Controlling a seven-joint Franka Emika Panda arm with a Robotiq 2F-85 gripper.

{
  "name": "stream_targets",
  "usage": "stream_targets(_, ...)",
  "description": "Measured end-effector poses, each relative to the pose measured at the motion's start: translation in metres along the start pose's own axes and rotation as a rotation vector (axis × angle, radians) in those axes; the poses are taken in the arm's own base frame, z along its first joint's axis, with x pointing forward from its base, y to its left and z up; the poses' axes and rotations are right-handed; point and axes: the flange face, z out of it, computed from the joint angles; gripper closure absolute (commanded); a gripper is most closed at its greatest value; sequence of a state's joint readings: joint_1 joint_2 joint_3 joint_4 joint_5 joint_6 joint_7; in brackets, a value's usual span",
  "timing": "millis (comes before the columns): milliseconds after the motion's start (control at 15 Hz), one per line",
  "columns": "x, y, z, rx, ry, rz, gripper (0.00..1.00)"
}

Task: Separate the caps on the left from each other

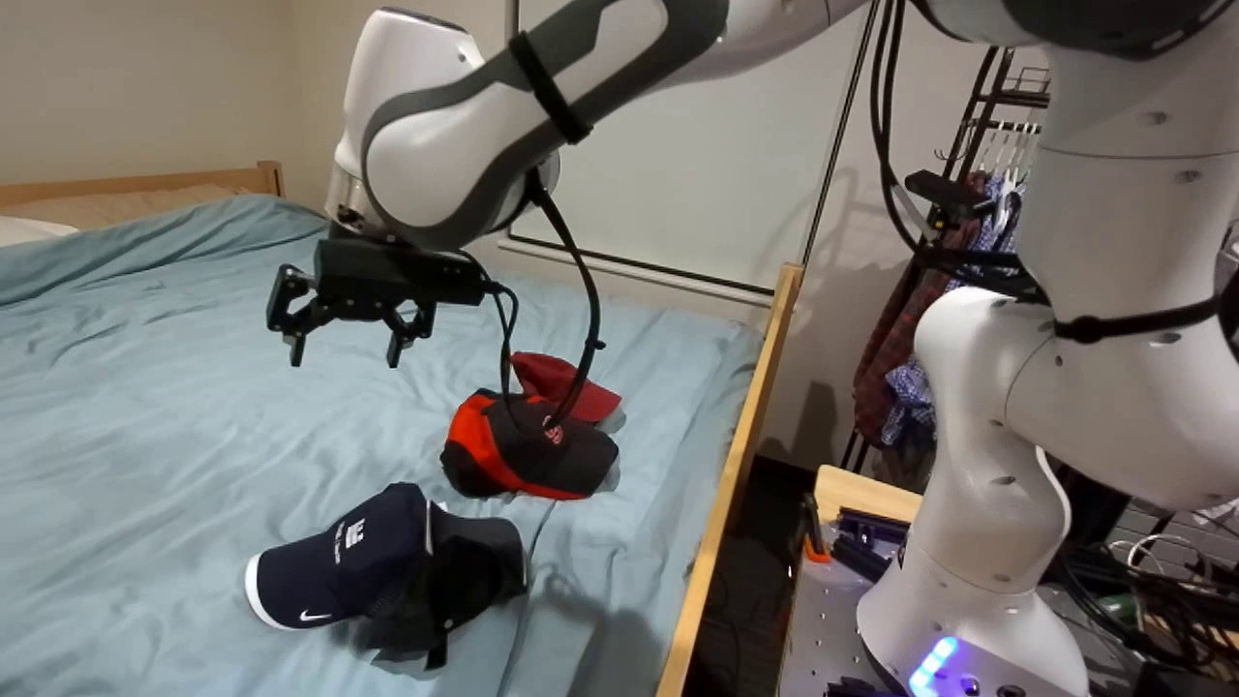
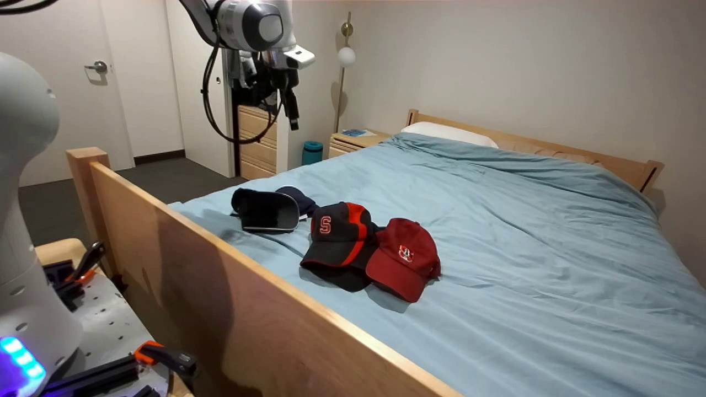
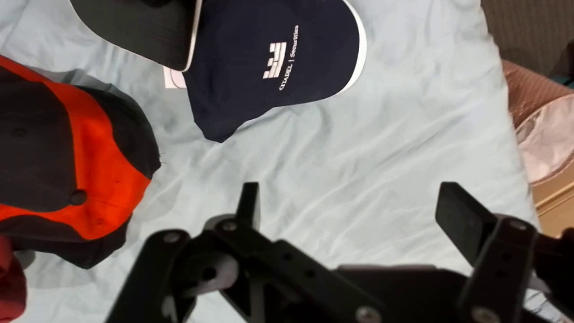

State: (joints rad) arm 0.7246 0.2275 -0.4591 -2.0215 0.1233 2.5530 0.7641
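Standing at the near edge of the bed (image 2: 524, 248) is a long wooden board (image 2: 276, 342). A little way in from that edge sits a red cap (image 2: 405, 256), its brim facing the board. Beside it, and seeming to touch it, is a black-and-red cap (image 2: 336, 234) with a letter S on the front. Its brim faces the board too.

Over toward the left corner of that edge, as seen in an exterior view, a black cap (image 2: 265, 212) and a navy cap (image 1: 339, 557) are bunched together, touching. They lie a small gap away from the black-and-red one. The black one is nearer the board. The navy one has white writing, and its white-edged brim points away from the board. I cannot tell how the two are tucked together.

Farther on, high over the bed, the claw (image 1: 345, 360) points down. Its two fingers (image 3: 462, 224) are spread wide apart. It is well away from all the caps.

At the far edge of the bed lies a white pillow (image 2: 449, 132), and behind it stands a wooden headboard (image 2: 626, 170).
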Motion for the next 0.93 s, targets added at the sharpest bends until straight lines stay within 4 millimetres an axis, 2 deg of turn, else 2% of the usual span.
stream_targets(267,0.016,-0.003,-0.005,0.024,-0.034,-0.095,0.00)
stream_targets(467,0.010,0.000,0.001,-0.045,-0.068,-0.124,0.00)
stream_targets(800,0.014,0.036,0.008,-0.269,-0.300,-0.135,0.00)
stream_targets(933,0.016,0.049,0.016,-0.348,-0.394,-0.125,0.00)
